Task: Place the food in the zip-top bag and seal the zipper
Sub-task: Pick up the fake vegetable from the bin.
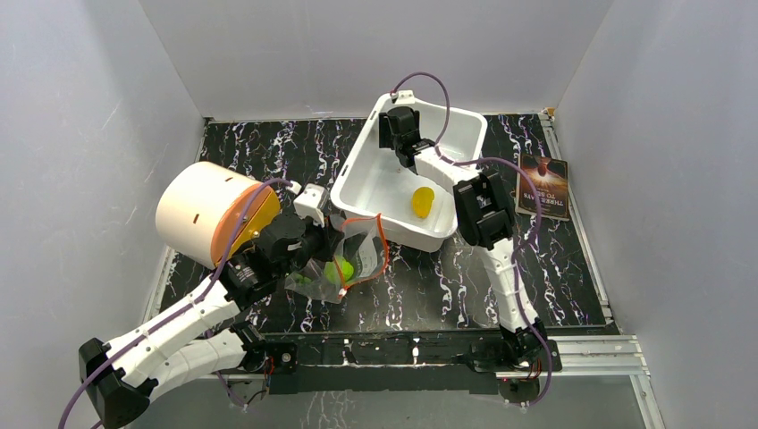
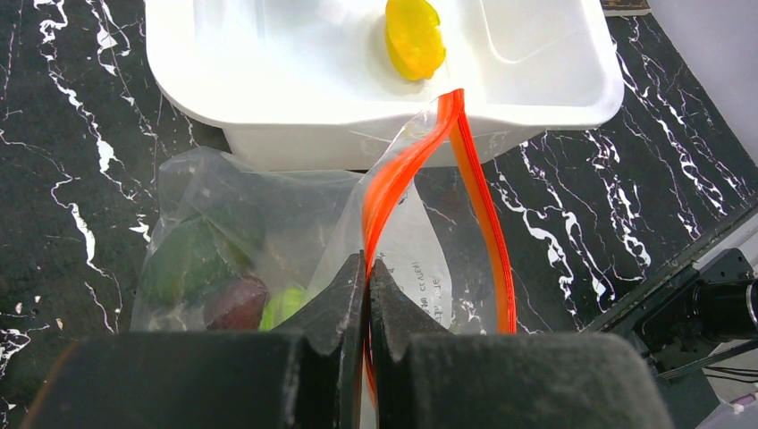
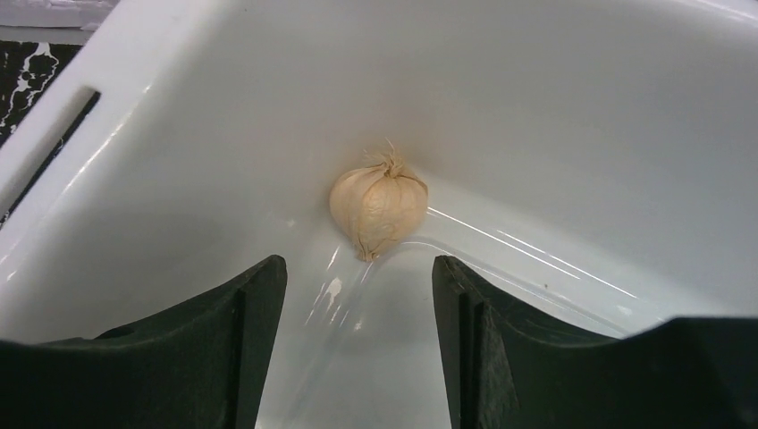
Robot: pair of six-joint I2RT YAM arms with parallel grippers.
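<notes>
Left pincer (image 2: 367, 268): closed tight on the thin red-orange zipper strip (image 2: 483, 206) of the clear crinkly zip-top bag (image 2: 223, 206), holding the mouth up as a narrow loop.
Right pincer (image 3: 359, 295): open and empty, down inside the white rectangular plastic tub (image 1: 451, 121), aimed at a beige garlic bulb (image 3: 378, 210) but not touching it.
Food in bag: a dark green avocado (image 2: 192, 259), a dark purple-brown round fruit (image 2: 237, 304) and a bright green lime (image 2: 284, 306) lie at the bag's bottom, below the left pincer.
Food left out: the garlic bulb sits in a rounded corner of the tub. A yellow-orange mango piece (image 2: 414, 36) lies on the tub floor, just beyond the bag mouth. No second bulb is in view.
Risk, garlic: tucked against curved walls, the round bulb could roll or squirt free if a fingertip meets plastic first.
Risk, mouth: the loop is slim and pinched at one point, so a dropped piece could strike the strip and bounce onto the black marbled surface (image 1: 554, 286).
Risk, tub: a shove could slide it into the bag.
Around: a cream drum with an orange lid (image 1: 206, 214) lies at the left, and a dark printed booklet (image 1: 543, 188) at the far right.
In the way: the tub's near wall stands between the remaining food and the bag, and the drum crowds the left arm.
</notes>
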